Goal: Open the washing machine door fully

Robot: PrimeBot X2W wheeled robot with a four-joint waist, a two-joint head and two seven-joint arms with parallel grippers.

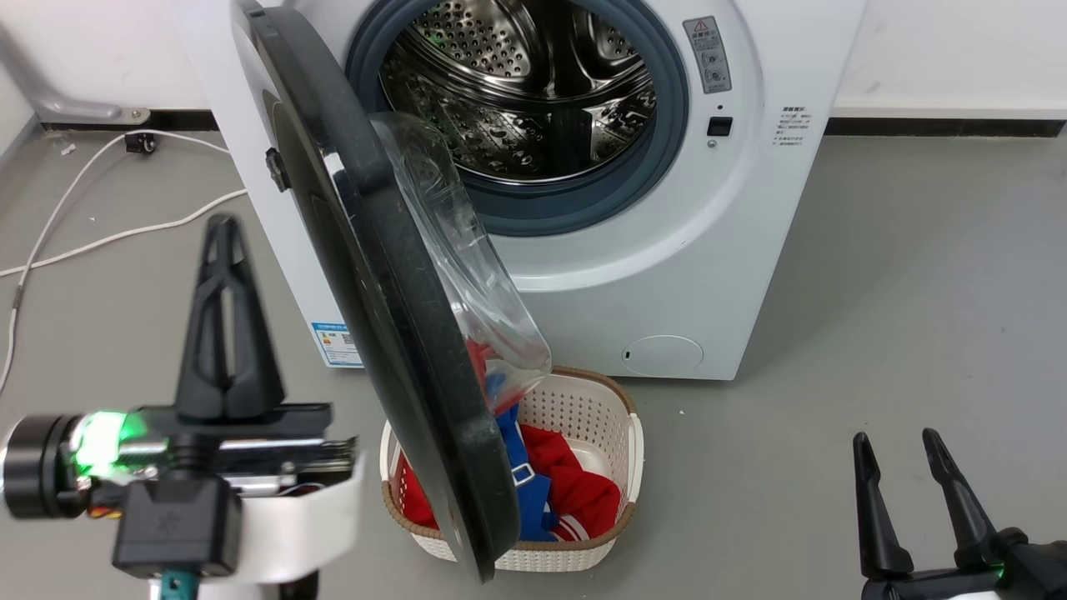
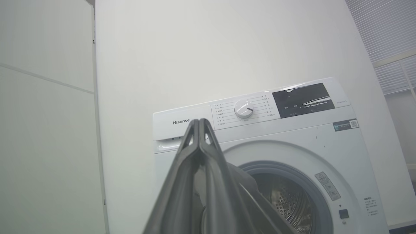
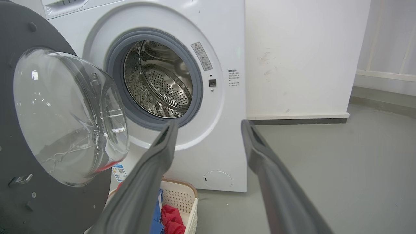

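Observation:
The white washing machine (image 1: 708,275) stands against the wall, its steel drum (image 1: 533,92) exposed. The black washing machine door (image 1: 367,275) is hinged at the left and swung out towards me, seen nearly edge-on, its clear glass bowl (image 1: 467,250) facing right. My left gripper (image 1: 223,229) is shut with nothing in it, fingers pointing up just left of the door's outer face. In the left wrist view, the left gripper (image 2: 199,121) points at the control panel. My right gripper (image 1: 895,440) hangs open at the lower right, far from the door (image 3: 19,201). Its fingers (image 3: 162,152) frame the machine's front (image 3: 227,39).
A white perforated basket (image 1: 583,400) with red and blue clothes (image 1: 575,492) sits on the floor under the open door's lower edge. A white cable (image 1: 83,200) trails over the grey floor at the left. Open floor (image 1: 917,292) lies to the right of the machine.

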